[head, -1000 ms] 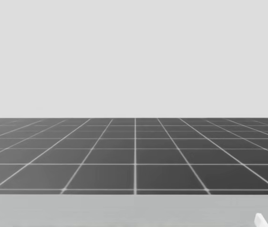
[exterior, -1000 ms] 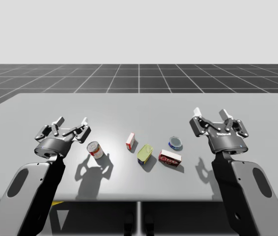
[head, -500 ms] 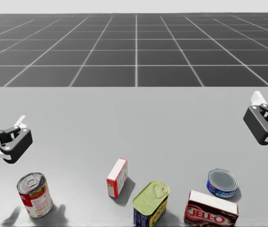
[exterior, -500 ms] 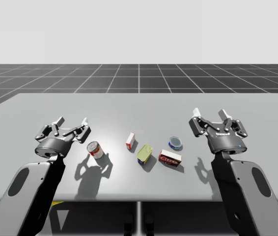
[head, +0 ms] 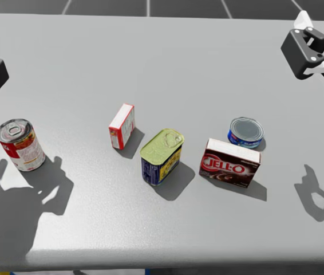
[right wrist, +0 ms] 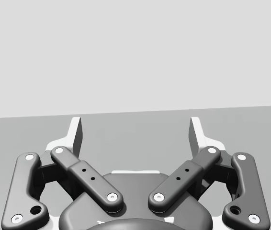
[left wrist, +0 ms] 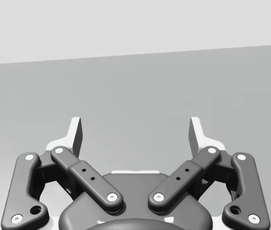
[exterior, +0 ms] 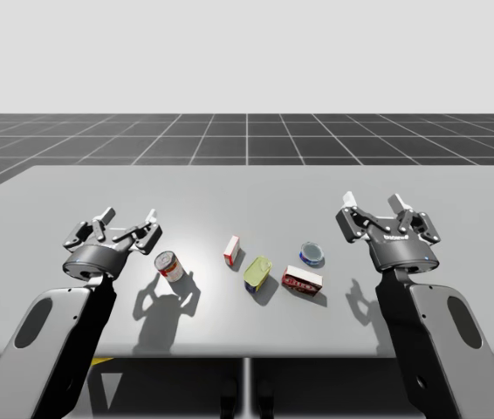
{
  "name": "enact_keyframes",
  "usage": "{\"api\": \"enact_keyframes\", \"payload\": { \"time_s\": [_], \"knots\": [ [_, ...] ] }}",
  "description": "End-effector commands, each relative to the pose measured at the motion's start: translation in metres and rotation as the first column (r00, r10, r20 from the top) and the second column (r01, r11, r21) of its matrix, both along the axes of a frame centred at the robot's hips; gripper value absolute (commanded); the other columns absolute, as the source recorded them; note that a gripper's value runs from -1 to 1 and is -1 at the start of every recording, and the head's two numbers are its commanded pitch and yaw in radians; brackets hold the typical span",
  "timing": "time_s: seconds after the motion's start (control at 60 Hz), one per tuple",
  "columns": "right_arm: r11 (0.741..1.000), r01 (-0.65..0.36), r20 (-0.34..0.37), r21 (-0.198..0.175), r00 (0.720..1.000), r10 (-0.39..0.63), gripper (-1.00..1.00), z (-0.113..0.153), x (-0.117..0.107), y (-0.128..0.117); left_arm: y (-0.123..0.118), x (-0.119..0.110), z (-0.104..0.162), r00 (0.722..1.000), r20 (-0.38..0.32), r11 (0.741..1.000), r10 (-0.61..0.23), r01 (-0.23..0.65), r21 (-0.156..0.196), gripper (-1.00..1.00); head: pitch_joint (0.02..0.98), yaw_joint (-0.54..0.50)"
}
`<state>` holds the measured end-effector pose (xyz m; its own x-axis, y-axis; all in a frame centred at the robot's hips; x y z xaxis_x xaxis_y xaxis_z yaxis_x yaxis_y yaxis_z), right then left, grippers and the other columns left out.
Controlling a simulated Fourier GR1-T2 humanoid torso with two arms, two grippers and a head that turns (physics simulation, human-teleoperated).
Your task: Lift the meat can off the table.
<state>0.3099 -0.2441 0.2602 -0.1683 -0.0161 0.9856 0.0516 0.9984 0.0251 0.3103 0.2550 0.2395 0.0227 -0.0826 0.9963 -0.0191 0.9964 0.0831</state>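
Observation:
The meat can is a blue rectangular can with a yellow-green lid, standing near the middle of the grey table. The head view looks down on the meat can between a small red-and-white box and a dark red box. My left gripper hovers open far to its left, beside a round red-and-white can. My right gripper hovers open to the right of the cans and boxes. Nothing lies between the fingers of the left gripper or the right gripper.
A round red-and-white can stands at the left. A small red-and-white box stands just left of the meat can. A dark red box and a flat blue tin sit to its right. The table's front edge is close.
My head has turned downward, from the far floor to the table and its objects. Both arms have hardly moved and both grippers stay open.

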Motion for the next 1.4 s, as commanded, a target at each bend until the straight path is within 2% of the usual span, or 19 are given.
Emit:
{"api": "enact_keyframes", "payload": {
  "time_s": [0.017, 0.1, 0.183, 0.283, 0.333, 0.4, 0.467, 0.583, 0.667, 0.717, 0.733, 0.767, 0.817, 0.917, 0.967, 1.033, 1.067, 1.267, 1.4],
  "knots": [
    [1.000, 0.000, 0.000, -0.003, 1.000, 0.000, -1.00, 0.000, 0.000, 0.000, -0.002, 0.000, 0.001, 1.000, 0.002, 1.000, -0.007, 0.007, -0.001, -1.00, 0.848, -0.06],
    [1.000, 0.003, 0.002, -0.005, 1.000, -0.003, -1.00, 0.000, 0.000, 0.000, -0.004, -0.002, 0.002, 1.000, 0.005, 1.000, -0.017, 0.017, -0.007, -1.00, 0.849, -0.06],
    [1.000, 0.009, 0.002, -0.005, 1.000, -0.009, -1.00, 0.000, 0.000, 0.000, -0.007, -0.006, 0.005, 0.999, 0.012, 0.999, -0.035, 0.035, -0.042, -1.00, 0.845, -0.06],
    [1.000, 0.012, 0.000, -0.005, 1.000, -0.012, -1.00, 0.000, 0.001, 0.000, -0.016, -0.017, 0.011, 0.997, 0.017, 0.996, -0.077, 0.078, -0.039, -1.00, 0.831, -0.05],
    [1.000, 0.011, 0.000, -0.007, 1.000, -0.011, -1.00, 0.000, 0.000, 0.000, -0.020, -0.025, 0.012, 0.995, 0.023, 0.995, -0.100, 0.100, -0.023, -1.00, 0.827, -0.05],
    [1.000, 0.010, 0.002, -0.009, 1.000, -0.010, -1.00, -0.001, 0.000, 0.001, -0.026, -0.035, 0.016, 0.990, 0.025, 0.989, -0.139, 0.140, -0.046, -1.00, 0.827, -0.05],
    [1.000, 0.009, 0.001, -0.011, 1.000, -0.009, -1.00, -0.001, 0.000, 0.001, -0.033, -0.050, 0.022, 0.984, 0.029, 0.983, -0.178, 0.179, -0.042, -1.00, 0.828, -0.05],
    [1.000, 0.010, -0.001, -0.010, 1.000, -0.010, -1.00, -0.001, 0.001, 0.001, -0.042, -0.075, 0.030, 0.955, -0.008, 0.953, -0.296, 0.295, -0.061, -1.00, 0.827, -0.05],
    [1.000, 0.012, -0.001, -0.008, 1.000, -0.012, -1.00, -0.001, 0.001, 0.001, -0.048, -0.093, 0.031, 0.925, -0.021, 0.920, -0.380, 0.376, -0.106, -1.00, 0.828, -0.05],
    [1.000, 0.012, -0.001, -0.008, 1.000, -0.012, -1.00, -0.001, 0.001, 0.001, -0.051, -0.099, 0.031, 0.911, -0.036, 0.908, -0.410, 0.404, -0.114, -1.00, 0.828, -0.05],
    [1.000, 0.013, -0.001, -0.010, 1.000, -0.013, -1.00, -0.001, 0.001, 0.001, -0.053, -0.105, 0.029, 0.901, -0.041, 0.897, -0.433, 0.426, -0.118, -1.00, 0.828, -0.05],
    [1.000, 0.013, -0.001, -0.010, 1.000, -0.013, -1.00, -0.001, 0.001, 0.001, -0.054, -0.107, 0.028, 0.899, -0.042, 0.896, -0.436, 0.429, -0.117, -1.00, 0.828, -0.05],
    [1.000, 0.014, -0.002, -0.010, 1.000, -0.014, -1.00, -0.002, 0.001, 0.001, -0.058, -0.115, 0.023, 0.892, -0.045, 0.892, -0.449, 0.444, -0.085, -1.00, 0.828, -0.05],
    [1.000, 0.010, -0.007, -0.010, 1.000, -0.011, -1.00, -0.002, 0.001, 0.003, -0.063, -0.126, 0.010, 0.874, -0.063, 0.876, -0.482, 0.479, -0.056, -1.00, 0.828, -0.05],
    [1.000, 0.011, -0.006, -0.014, 1.000, -0.011, -1.00, -0.002, 0.001, 0.003, -0.067, -0.130, 0.000, 0.858, -0.084, 0.861, -0.507, 0.503, -0.073, -1.00, 0.827, -0.05],
    [1.000, 0.013, -0.005, -0.011, 1.000, -0.013, -1.00, -0.002, 0.002, 0.002, -0.072, -0.134, -0.012, 0.839, -0.112, 0.847, -0.532, 0.527, -0.074, -1.00, 0.829, -0.05],
    [1.000, 0.013, -0.006, -0.012, 1.000, -0.013, -1.00, -0.002, 0.001, 0.002, -0.074, -0.135, -0.018, 0.829, -0.128, 0.839, -0.544, 0.536, -0.092, -1.00, 0.828, -0.06],
    [1.000, 0.013, -0.004, -0.013, 1.000, -0.013, -1.00, -0.002, 0.001, 0.003, -0.091, -0.133, -0.045, 0.798, -0.191, 0.820, -0.572, 0.557, -0.129, -1.00, 0.829, -0.05],
    [1.000, 0.012, -0.005, -0.013, 1.000, -0.012, -1.00, -0.002, 0.001, 0.004, -0.105, -0.130, -0.060, 0.776, -0.226, 0.808, -0.589, 0.574, -0.135, -1.00, 0.828, -0.05]
  ]
}}
